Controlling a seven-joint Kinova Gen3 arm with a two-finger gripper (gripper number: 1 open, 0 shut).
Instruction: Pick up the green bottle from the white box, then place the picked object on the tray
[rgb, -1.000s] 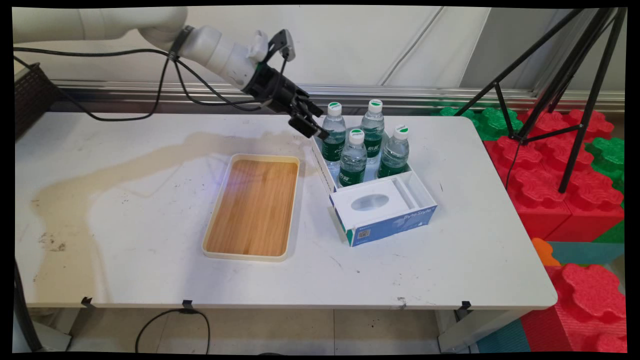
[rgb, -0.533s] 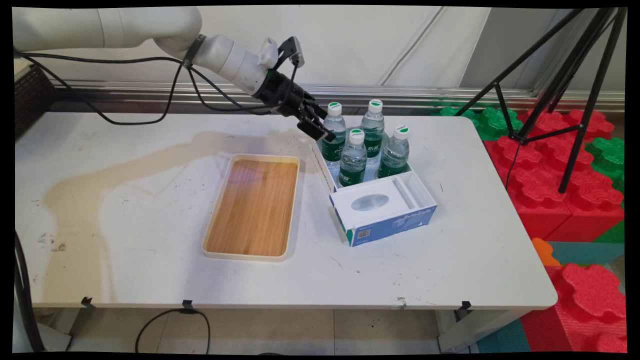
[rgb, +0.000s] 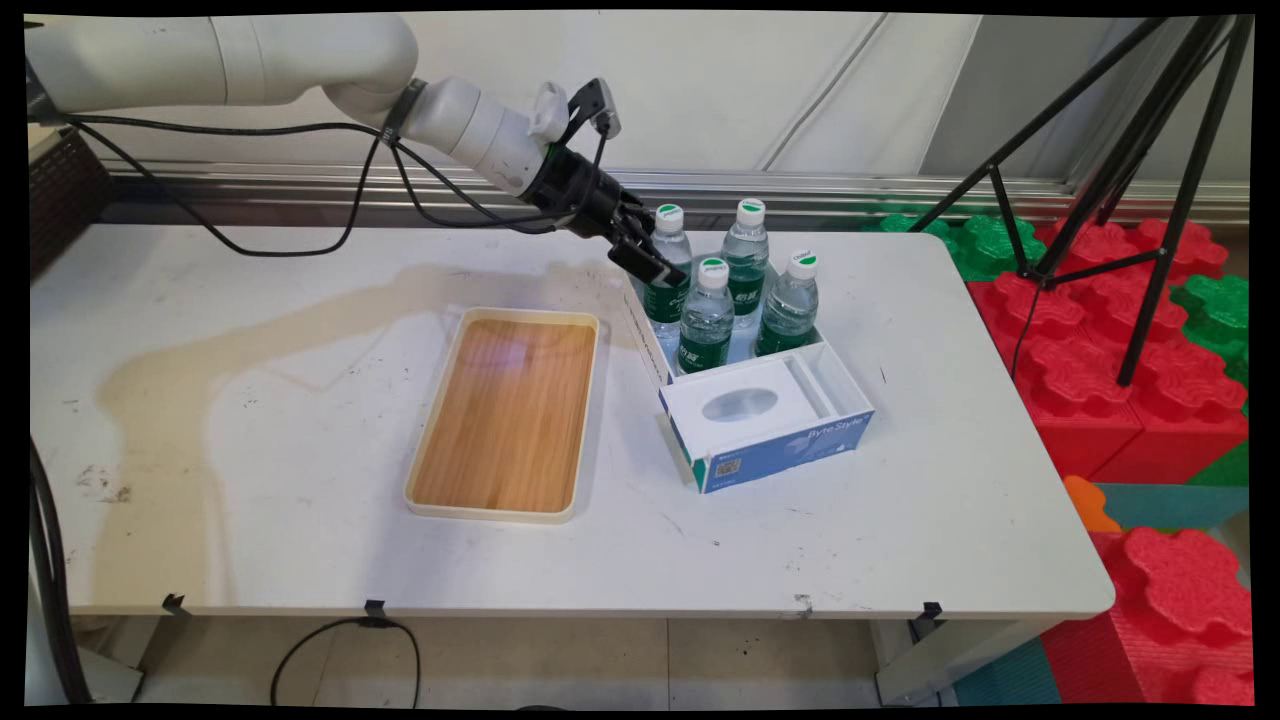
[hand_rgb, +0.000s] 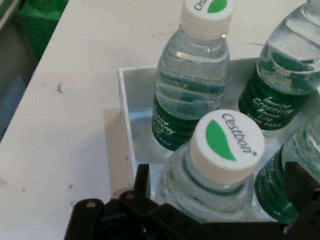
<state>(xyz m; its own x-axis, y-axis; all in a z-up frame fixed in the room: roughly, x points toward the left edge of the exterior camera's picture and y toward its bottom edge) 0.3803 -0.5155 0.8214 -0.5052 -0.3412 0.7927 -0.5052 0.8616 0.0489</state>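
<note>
Lying at nine o'clock on the white table (rgb: 250, 420), a wooden tray (rgb: 505, 415) sits near a white box (rgb: 800, 390). At the box's far-left bottle (hand_rgb: 220, 170), the gripper (rgb: 655, 268) hovers with jaws spread wide either side of its upper body, gripping nothing. Three more bottles (rgb: 790, 300) stand at three o'clock.

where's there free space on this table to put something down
The wooden tray is empty, and bare table lies left of it and along the near edge. A strip is free right of the box. It's crowded at the box's far compartment: four water bottles with the gripper among them.
</note>
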